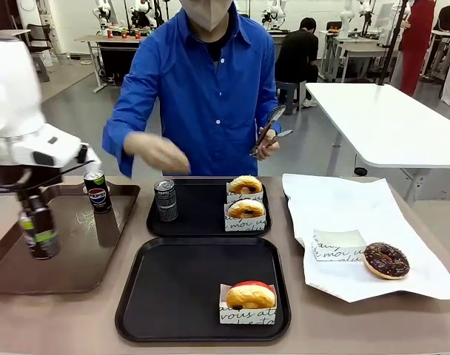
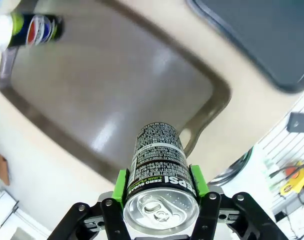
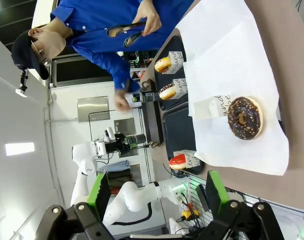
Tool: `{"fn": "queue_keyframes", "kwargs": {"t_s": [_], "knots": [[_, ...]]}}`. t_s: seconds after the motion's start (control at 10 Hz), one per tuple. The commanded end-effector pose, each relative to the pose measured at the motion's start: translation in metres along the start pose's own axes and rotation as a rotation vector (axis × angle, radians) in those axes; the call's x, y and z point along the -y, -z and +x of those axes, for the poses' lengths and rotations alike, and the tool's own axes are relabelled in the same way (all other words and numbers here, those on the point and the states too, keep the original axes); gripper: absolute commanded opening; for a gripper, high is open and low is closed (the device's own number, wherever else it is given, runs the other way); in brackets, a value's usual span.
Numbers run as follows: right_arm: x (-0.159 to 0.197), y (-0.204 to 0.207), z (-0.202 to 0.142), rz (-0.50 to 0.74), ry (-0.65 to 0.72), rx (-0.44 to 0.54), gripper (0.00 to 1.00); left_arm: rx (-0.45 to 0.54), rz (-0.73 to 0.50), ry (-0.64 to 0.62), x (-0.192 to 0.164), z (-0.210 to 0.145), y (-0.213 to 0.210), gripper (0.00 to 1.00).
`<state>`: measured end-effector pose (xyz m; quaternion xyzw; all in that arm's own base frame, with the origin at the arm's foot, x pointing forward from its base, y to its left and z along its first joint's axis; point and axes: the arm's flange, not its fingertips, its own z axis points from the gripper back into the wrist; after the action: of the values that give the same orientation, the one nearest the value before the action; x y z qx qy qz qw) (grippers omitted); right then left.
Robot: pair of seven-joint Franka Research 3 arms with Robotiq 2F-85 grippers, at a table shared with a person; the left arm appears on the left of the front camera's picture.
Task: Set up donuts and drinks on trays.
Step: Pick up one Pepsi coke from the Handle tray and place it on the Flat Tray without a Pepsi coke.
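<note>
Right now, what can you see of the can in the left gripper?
The can is slim and dark, apparently metal, with small white print, some green on the label and a silver lid, pull tab flat and unopened. The left gripper clamps it near the top between its green pads. It hangs nearly upright over the left part of the brown tray, seemingly clear of the surface.

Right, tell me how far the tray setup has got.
Done: the far tray holds a grey can and two donuts; the near tray has one red donut. In hand: the left pincer grips a dark can over the brown tray. Left: the logo can on that tray and the chocolate donut on the paper.
</note>
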<state>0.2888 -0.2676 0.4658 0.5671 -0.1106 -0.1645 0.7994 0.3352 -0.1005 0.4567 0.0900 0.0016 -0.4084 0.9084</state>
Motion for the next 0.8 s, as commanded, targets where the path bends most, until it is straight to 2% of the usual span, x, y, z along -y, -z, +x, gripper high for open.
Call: {"fn": "queue_keyframes", "kwargs": {"t_s": [0.0,0.7], "knots": [[-0.0004,0.0007,-0.0005,0.022,-0.007,0.008,1.0,0.026,0.05,-0.018,0.0008,-0.0447,-0.0044,0.58],[-0.0004,0.0007,-0.0005,0.022,-0.007,0.008,1.0,0.056,0.034,-0.004,0.0,-0.0407,-0.0067,0.58]]}}
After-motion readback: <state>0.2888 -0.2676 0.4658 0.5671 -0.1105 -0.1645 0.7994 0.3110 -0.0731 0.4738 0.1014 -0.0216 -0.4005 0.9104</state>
